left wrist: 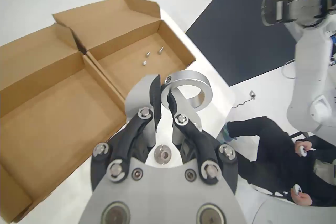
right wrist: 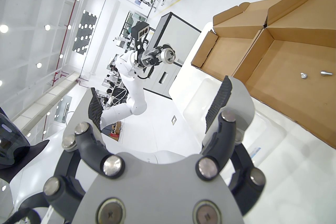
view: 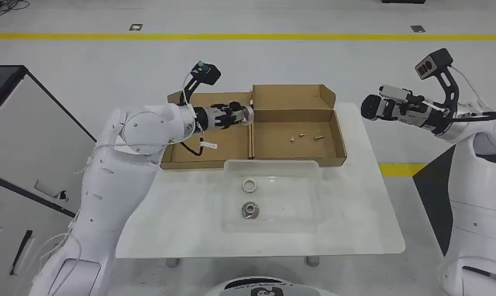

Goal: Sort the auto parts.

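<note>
Our left tool [left wrist: 164, 97] pinches the metal ring [left wrist: 194, 76] by its thin wall only. If it slips, we judge it may fall ahead of the tool into the screw box [left wrist: 123, 70], not the empty box [left wrist: 52, 114] beside. Our right tool [right wrist: 160, 88] stands wide.

Big ring [left wrist: 186, 89] held in the left pincer [left wrist: 163, 93]: smooth metal, satin finish, lightly brushed, brighter on the flat face. Pincer pads [left wrist: 155, 96]: black, ribbed, matt, prob. rubber; finger shells are grey matt metal w/ shiny rivets. Box at 11 o'clock of the tray [view: 232, 149] and box at 1 o'clock [view: 279, 145]: brown cardboard, matt, a bit rough. Tray [view: 291, 203]: clear plastic, glossy. Screws [view: 304, 136], small ring [view: 249, 185], flanged part [view: 249, 211]: shiny metal. Surface [view: 356, 211]: white, smooth, slight gloss.
</note>
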Action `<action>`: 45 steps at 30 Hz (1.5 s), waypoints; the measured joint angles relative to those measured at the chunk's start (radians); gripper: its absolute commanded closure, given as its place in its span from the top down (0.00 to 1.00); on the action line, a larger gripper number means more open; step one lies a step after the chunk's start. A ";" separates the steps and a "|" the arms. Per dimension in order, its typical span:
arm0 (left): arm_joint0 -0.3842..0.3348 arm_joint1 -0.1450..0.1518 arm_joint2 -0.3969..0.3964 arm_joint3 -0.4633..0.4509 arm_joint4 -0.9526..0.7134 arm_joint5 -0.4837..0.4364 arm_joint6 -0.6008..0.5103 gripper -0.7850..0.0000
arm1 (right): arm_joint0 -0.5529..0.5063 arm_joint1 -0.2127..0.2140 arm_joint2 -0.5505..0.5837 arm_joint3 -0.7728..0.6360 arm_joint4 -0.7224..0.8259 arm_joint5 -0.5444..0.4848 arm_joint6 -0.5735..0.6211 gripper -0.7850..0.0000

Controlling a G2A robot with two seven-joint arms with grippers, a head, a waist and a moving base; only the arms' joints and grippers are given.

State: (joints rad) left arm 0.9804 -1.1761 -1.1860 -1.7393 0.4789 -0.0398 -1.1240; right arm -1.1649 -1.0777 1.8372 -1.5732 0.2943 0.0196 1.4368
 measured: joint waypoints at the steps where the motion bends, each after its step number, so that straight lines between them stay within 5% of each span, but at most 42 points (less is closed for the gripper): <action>1: -0.021 -0.001 0.013 0.023 0.019 -0.006 -0.007 0.00 | 0.000 0.000 0.000 0.000 0.000 0.000 0.000 1.00; 13: -0.251 -0.035 0.222 0.371 0.204 -0.077 -0.048 0.00 | 0.000 0.000 0.000 0.000 0.000 0.000 0.000 1.00; 22: -0.346 -0.069 0.330 0.621 0.267 -0.094 -0.046 0.00 | 0.000 0.000 0.000 0.000 0.000 0.000 0.000 1.00; 45: -0.485 -0.212 0.560 0.956 0.216 -0.156 -0.029 0.00 | 0.000 0.000 0.000 0.000 0.000 0.000 0.000 1.00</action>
State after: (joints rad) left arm 0.4958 -1.3885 -0.6255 -0.7829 0.6949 -0.1963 -1.1531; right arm -1.1649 -1.0777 1.8372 -1.5732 0.2943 0.0196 1.4368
